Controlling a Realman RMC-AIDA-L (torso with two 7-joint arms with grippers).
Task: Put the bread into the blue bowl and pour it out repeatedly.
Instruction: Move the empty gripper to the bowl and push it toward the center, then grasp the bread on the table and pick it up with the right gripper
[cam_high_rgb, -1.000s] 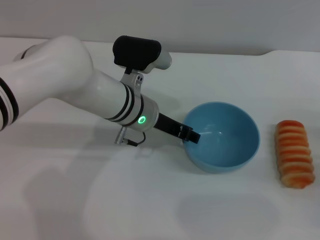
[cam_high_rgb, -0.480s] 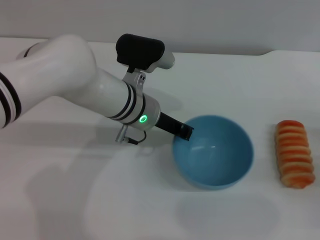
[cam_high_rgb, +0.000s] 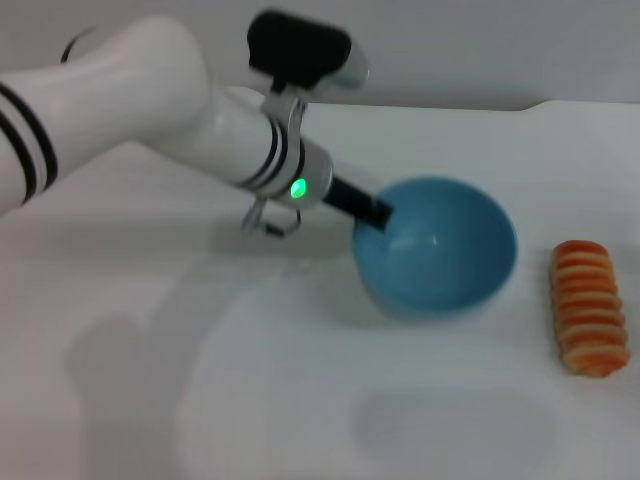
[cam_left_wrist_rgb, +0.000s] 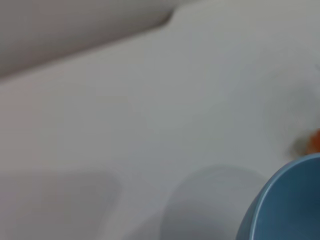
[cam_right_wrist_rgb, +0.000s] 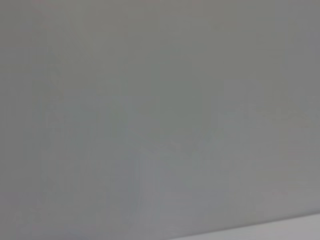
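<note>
Head view: bread (cam_high_rgb: 590, 308) lengthwise near-to-far.

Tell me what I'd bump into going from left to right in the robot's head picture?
Left arm → left gripper, its jaws gripping the rim → blue bowl → bread, lying apart from the bowl on the white table.

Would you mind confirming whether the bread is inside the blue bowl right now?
No, the bread lies on the table right of the blue bowl, which the left gripper grips at its rim.
</note>
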